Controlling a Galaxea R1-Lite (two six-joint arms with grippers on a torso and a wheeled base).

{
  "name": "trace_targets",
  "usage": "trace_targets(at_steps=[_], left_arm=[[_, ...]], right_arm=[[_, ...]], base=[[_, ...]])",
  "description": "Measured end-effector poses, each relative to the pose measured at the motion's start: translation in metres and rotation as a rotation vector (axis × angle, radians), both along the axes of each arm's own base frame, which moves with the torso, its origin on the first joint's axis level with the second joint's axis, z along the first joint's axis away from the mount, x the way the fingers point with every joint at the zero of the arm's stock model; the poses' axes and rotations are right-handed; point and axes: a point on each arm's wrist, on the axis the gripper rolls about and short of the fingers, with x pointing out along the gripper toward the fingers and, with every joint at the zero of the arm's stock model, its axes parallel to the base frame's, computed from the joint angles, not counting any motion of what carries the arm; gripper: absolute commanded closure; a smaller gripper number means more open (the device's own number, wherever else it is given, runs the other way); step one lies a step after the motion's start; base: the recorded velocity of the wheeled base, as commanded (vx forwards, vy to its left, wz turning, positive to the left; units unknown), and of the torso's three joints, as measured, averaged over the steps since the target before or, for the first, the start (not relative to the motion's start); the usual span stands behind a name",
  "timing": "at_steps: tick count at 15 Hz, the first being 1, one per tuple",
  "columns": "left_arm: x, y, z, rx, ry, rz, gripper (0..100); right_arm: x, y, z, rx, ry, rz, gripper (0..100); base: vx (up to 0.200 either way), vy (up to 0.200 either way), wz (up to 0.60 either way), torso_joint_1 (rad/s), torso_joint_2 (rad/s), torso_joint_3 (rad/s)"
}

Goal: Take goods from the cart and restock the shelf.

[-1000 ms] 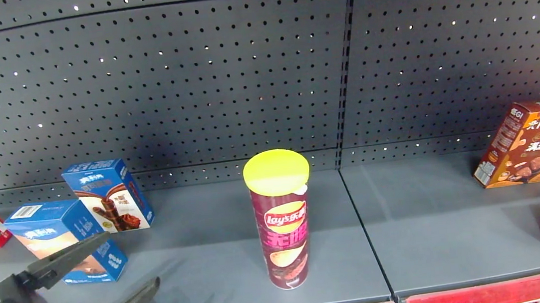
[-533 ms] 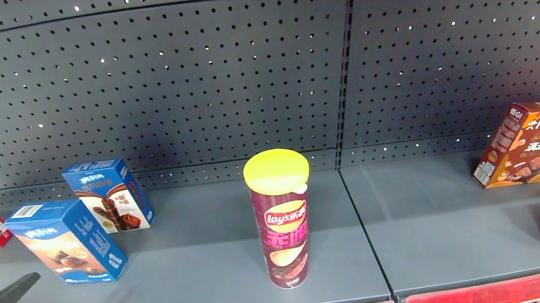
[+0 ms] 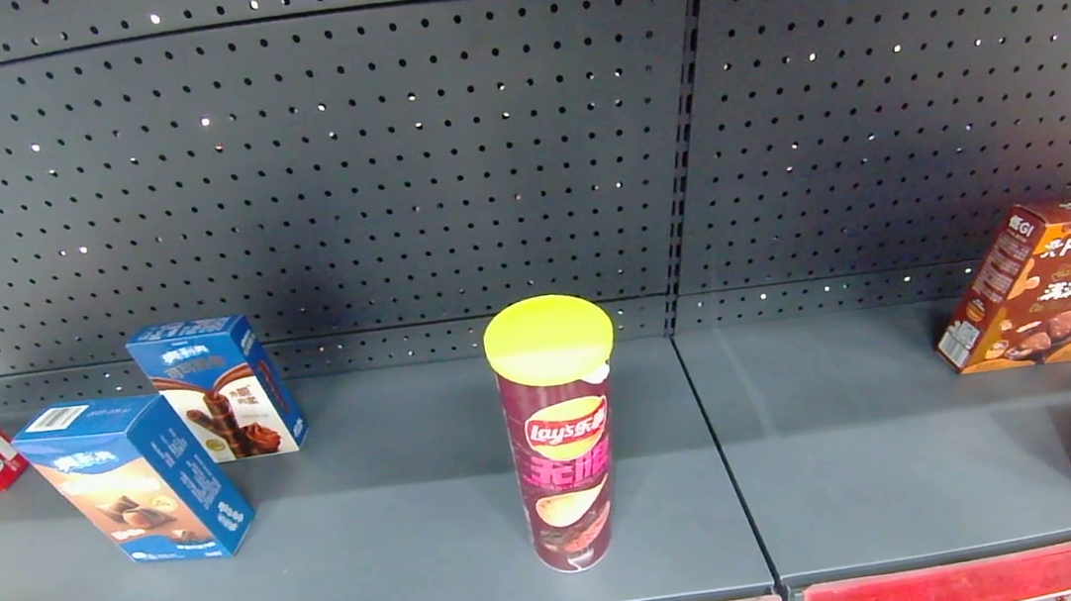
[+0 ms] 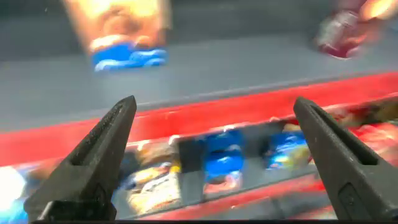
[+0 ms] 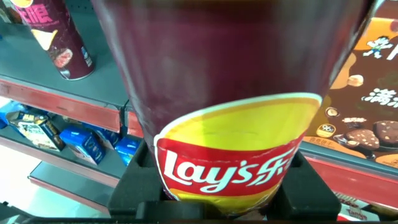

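Restocking partly done: one chip can (image 3: 560, 437) stands upright on the shelf (image 3: 405, 573), a second can (image 5: 230, 74) sits clamped in the right hand (image 5: 227, 186) before the shelf, unplaced, and the left hand (image 4: 214, 102) hangs wide open, empty.

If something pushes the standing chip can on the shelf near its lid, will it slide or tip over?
Probably tip: the chip can is tall and narrow, standing upright on a small base. Its round body would likely roll once it falls. The shelf looks smooth, so a low push may slide it instead.
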Motion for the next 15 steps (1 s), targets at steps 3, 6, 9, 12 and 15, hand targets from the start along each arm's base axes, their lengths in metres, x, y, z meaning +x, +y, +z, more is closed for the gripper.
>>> trace_targets(at_steps=[3, 6, 9, 12, 15], left_arm=[[-0.006, 0.002, -0.011, 0.023, -0.06, 0.106, 0], [-0.007, 0.003, -0.02, 0.047, -0.048, 0.162, 0], [-0.007, 0.005, -0.024, 0.048, -0.022, 0.229, 0], [-0.007, 0.005, -0.024, 0.005, -0.021, 0.231, 0], [-0.007, 0.005, -0.024, 0.006, -0.021, 0.23, 0]], right_arm=[[0.0, 0.0, 0.001, 0.0, -0.003, -0.003, 100], [-0.001, 0.0, 0.003, 0.003, -0.012, -0.006, 100], [0.0, 0.0, 0.006, 0.004, -0.021, 0.006, 100], [0.003, 0.001, 0.018, 0.007, -0.027, 0.048, 100], [0.011, 0.004, 0.028, 0.006, -0.026, 0.089, 100]], base=[[0.0, 0.0, 0.0, 0.0, 0.0, 0.0], [0.0, 0.0, 0.0, 0.0, 0.0, 0.0], [0.0, 0.0, 0.0, 0.0, 0.0, 0.0], [0.0, 0.0, 0.0, 0.0, 0.0, 0.0], [0.0, 0.0, 0.0, 0.0, 0.0, 0.0]])
